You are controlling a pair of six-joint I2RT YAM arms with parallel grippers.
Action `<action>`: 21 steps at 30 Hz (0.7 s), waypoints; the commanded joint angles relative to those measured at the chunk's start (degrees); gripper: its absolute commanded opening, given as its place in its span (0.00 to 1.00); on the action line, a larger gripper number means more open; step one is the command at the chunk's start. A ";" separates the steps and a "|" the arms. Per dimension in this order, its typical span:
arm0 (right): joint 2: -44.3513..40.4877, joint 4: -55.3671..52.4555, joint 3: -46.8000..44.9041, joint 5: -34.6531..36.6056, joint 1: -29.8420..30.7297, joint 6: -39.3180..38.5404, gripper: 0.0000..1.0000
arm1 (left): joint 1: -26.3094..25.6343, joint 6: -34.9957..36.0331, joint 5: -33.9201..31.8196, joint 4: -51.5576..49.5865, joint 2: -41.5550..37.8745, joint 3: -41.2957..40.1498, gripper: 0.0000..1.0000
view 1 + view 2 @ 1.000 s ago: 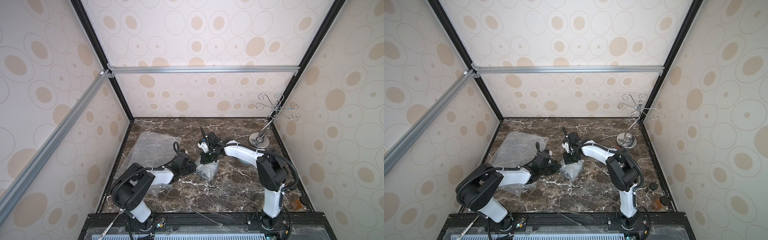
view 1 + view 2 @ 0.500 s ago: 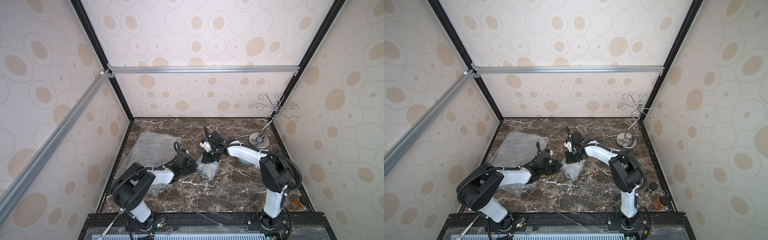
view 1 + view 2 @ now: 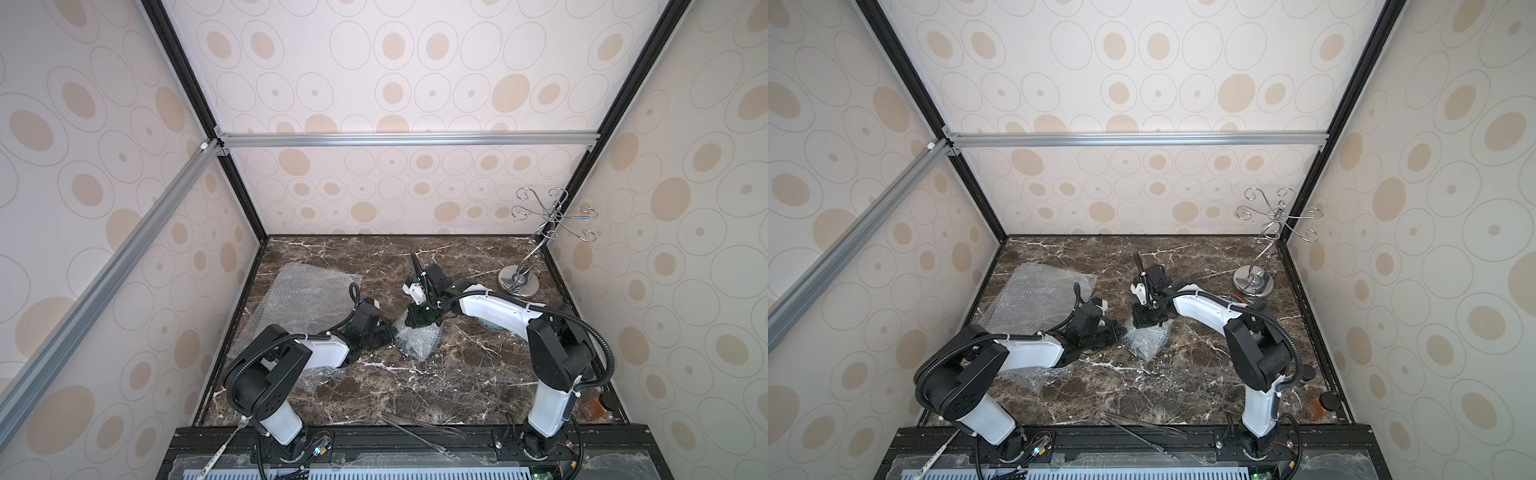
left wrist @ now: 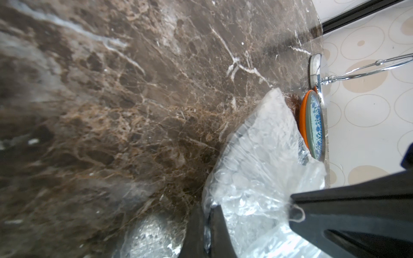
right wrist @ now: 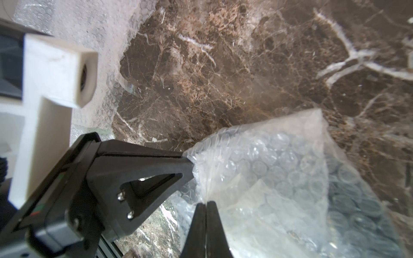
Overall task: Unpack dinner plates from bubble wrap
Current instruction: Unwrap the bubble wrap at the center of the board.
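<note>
Pinching the crumpled clear bubble-wrap bundle (image 3: 417, 337) on the marble table (image 3: 457, 374), my left claw (image 4: 206, 214) and right claw (image 5: 205, 204) are both closed on its edges. The bright orange round plate (image 4: 302, 116) and pale green-rimmed plate (image 4: 316, 125) lie unwrapped and stacked. A dark plate seems to sit wrapped inside.

1. Top views: no legible txt, labels, brand names, nos. or signs.
2. Wrist views: nothing readable either.
</note>
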 commanded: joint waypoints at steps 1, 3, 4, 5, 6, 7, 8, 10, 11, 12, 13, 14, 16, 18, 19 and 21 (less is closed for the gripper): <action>-5.29 3.05 0.49 -3.22 -0.62 0.98 0.04 | 0.62 0.70 -4.82 -10.45 2.59 -1.76 0.00; -5.49 3.83 0.02 -3.84 -0.77 1.66 0.05 | 0.60 0.74 -4.74 -10.44 2.74 -1.77 0.00; -5.68 4.41 -0.29 -4.18 -0.87 2.00 0.05 | 0.62 0.74 -4.73 -10.46 2.75 -1.84 0.00; -5.80 4.69 -0.34 -4.23 -0.89 2.15 0.05 | 0.60 0.78 -4.73 -10.45 2.66 -1.89 0.00; -5.94 5.10 -0.56 -4.61 -1.02 2.52 0.05 | 0.60 0.79 -4.73 -10.49 2.66 -1.85 0.00; -6.24 5.96 -1.05 -5.08 -1.26 3.08 0.05 | 0.66 0.74 -4.73 -10.49 2.66 -1.85 0.00; -6.61 6.65 -1.47 -5.14 -1.37 3.46 0.05 | 0.64 0.86 -4.73 -10.55 2.66 -1.85 0.00; -7.39 8.53 -2.55 -5.80 -1.71 4.44 0.05 | 0.66 0.87 -4.73 -10.59 2.65 -1.93 0.00; -7.77 9.21 -2.83 -6.02 -1.85 4.79 0.05 | 0.63 0.85 -4.73 -10.62 2.66 -2.02 0.00; -7.93 9.02 -2.79 -5.73 -1.86 4.67 0.06 | 0.60 0.86 -4.73 -10.47 2.65 -2.02 0.00; -8.13 8.73 -2.80 -5.59 -1.90 4.53 0.06 | 0.61 0.87 -4.73 -10.44 2.71 -2.10 0.00; -8.34 8.83 -2.87 -5.57 -2.02 4.53 0.05 | 0.67 0.87 -4.73 -10.47 2.70 -2.11 0.00; -8.98 10.16 -3.77 -5.75 -2.38 5.11 0.07 | 0.61 0.87 -4.73 -10.46 2.74 -2.11 0.00; -9.43 9.77 -3.84 -5.14 -2.43 4.89 0.08 | 0.61 0.95 -4.73 -10.44 2.79 -2.11 0.00; -9.58 10.04 -4.00 -5.20 -2.47 4.92 0.08 | 0.63 0.96 -4.73 -10.48 2.81 -2.11 0.00; -9.84 10.60 -4.35 -5.57 -2.47 5.07 0.08 | 0.66 0.96 -4.73 -10.41 2.92 -2.11 0.00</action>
